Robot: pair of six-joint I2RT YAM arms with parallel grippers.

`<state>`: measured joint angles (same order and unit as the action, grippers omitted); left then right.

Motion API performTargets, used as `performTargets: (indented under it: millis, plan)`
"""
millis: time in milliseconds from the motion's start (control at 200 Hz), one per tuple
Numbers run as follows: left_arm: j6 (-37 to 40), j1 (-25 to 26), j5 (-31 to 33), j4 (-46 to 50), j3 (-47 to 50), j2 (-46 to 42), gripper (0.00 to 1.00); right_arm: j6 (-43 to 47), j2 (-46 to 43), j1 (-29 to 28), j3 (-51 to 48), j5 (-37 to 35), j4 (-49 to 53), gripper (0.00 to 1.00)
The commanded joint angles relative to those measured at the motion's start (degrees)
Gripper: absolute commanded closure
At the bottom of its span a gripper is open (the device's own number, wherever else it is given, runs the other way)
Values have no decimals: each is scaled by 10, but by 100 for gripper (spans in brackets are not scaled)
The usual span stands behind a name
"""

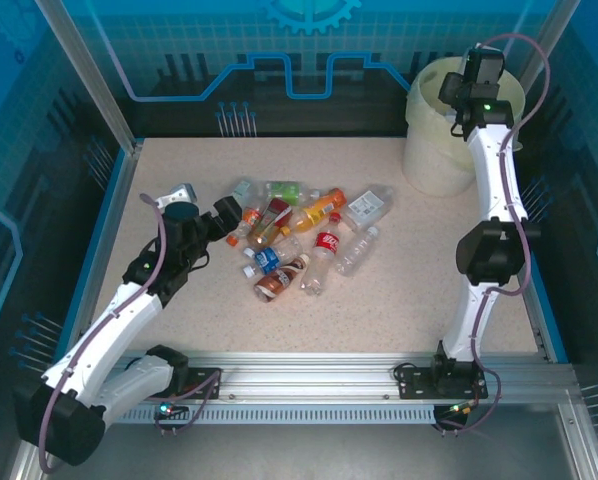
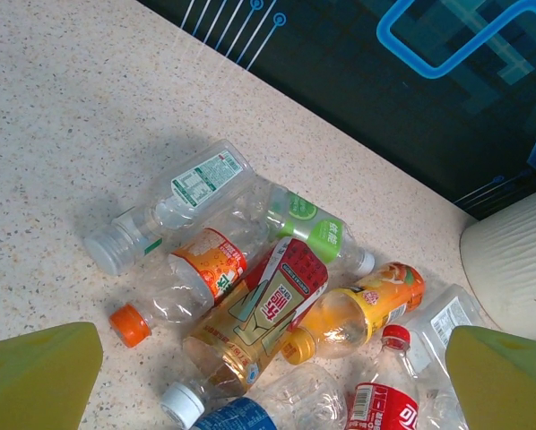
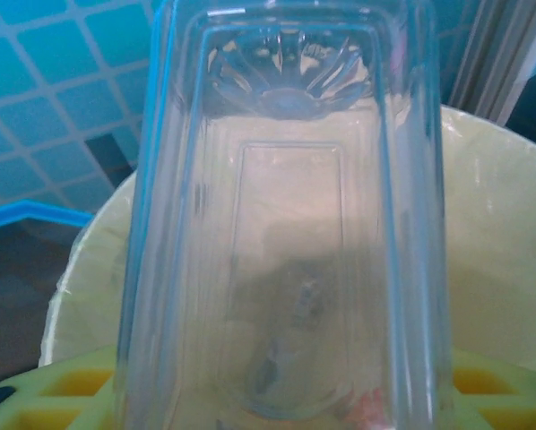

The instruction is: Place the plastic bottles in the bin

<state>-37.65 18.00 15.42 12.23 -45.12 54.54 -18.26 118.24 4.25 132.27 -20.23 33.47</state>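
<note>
Right gripper [image 3: 277, 394] is clamped narrow on a clear bottle [image 3: 286, 224], hanging over the bin [image 1: 429, 160] at the far right corner. The danger: let go off-centre and the bottle clips the rim and bounces out onto the table [image 1: 399, 300]. Left gripper [image 2: 268, 385] gapes wide above the heap of bottles [image 1: 299, 240] mid-table, holding nothing. The held bottle's body blocks the right wrist view, so its cap end and the bin's depths are anyone's guess.

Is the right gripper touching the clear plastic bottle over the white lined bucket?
Touching. In the right wrist view, the clear plastic bottle sits clamped between the yellow fingers of the right gripper, above the white lined bucket.
</note>
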Motion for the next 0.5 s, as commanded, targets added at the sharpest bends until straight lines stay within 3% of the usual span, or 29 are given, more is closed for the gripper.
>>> performTargets:
  millis: [0, 160, 350, 495]
  plan:
    - [-15, -5, -10, -1, 3, 7, 1, -31, 20, 23, 15, -31, 8, 50]
    - [-20, -6, -13, -2, 2, 18, 1, -42, 24, 19, 19, -51, 3, 48]
    - [-24, -6, -21, -5, 4, 31, 1, -26, 34, -2, 4, -144, -23, 46]
    - [-24, -7, -21, -1, 7, 35, 1, -39, 28, -3, -20, -93, -23, 46]
